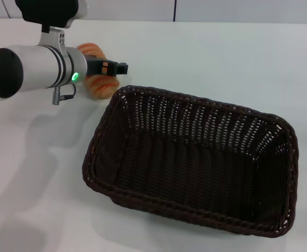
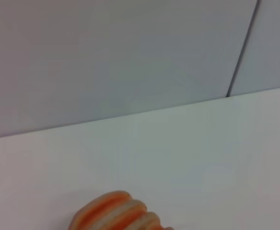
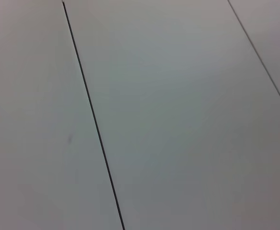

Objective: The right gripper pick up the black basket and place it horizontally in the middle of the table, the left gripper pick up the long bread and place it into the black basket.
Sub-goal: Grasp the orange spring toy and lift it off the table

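The black basket [image 1: 195, 168] lies lengthwise across the middle of the white table [image 1: 38, 173], and nothing shows inside it. The long bread [image 1: 99, 84], orange-tan with pale stripes, sits just beyond the basket's far left corner. One end of it also shows in the left wrist view [image 2: 116, 213]. My left gripper [image 1: 113, 69], on the silver-white arm with the green light, reaches in from the left. Its black end lies across the middle of the loaf. The right gripper is out of view.
The table's far edge meets a grey wall [image 1: 222, 10]. Bare white tabletop lies left of and in front of the basket. The right wrist view shows only grey panels with dark seams [image 3: 92, 124].
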You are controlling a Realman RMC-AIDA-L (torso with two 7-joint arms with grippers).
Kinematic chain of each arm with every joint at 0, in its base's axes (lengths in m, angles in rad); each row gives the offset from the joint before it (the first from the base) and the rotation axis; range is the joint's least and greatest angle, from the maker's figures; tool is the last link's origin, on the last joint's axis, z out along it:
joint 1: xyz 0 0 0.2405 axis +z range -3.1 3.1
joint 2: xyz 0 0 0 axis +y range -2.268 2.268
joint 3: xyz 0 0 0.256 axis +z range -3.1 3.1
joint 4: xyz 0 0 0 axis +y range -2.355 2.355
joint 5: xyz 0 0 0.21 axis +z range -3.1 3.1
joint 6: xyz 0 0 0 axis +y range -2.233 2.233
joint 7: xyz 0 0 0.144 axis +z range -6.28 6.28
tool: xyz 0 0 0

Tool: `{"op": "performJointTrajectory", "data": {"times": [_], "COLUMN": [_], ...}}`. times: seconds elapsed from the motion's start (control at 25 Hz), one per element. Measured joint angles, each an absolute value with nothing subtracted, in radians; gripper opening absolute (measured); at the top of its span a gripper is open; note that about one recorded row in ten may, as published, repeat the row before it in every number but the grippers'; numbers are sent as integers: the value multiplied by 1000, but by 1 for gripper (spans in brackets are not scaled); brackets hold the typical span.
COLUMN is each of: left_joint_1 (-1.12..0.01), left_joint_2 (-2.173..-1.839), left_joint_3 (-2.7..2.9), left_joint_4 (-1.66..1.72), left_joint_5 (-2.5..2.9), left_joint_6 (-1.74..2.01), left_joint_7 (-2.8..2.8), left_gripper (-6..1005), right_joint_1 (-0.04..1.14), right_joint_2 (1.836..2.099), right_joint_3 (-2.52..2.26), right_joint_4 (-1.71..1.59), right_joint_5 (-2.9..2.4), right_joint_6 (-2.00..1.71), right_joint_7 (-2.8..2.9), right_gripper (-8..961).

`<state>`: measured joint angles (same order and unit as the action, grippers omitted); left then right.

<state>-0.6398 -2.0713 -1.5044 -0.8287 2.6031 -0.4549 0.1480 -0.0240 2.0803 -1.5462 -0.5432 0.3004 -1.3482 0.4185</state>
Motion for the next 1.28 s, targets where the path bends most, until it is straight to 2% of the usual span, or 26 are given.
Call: {"op": "performJointTrajectory", "data": {"times": [0.36,1.28], "left_joint_1": [-515,-567], "left_joint_2": [-2070,-2070], "left_joint_3": [-1505,-1464], "left_joint_4": [-977,-851], "left_joint_5": [2631,2631], "left_joint_6": [-437,-421], "left_joint_7": [132,92], "left_gripper": [854,837], "right_joint_1": [-21,-46], "right_joint_2": [2079,2076], "right_joint_3": [-1546,-1544], "right_joint_4": [-544,-554], "right_joint_5": [283,247], "right_joint_6": [-1352,-1364], "right_joint_7": [421,424], "right_gripper": [841,842]}}
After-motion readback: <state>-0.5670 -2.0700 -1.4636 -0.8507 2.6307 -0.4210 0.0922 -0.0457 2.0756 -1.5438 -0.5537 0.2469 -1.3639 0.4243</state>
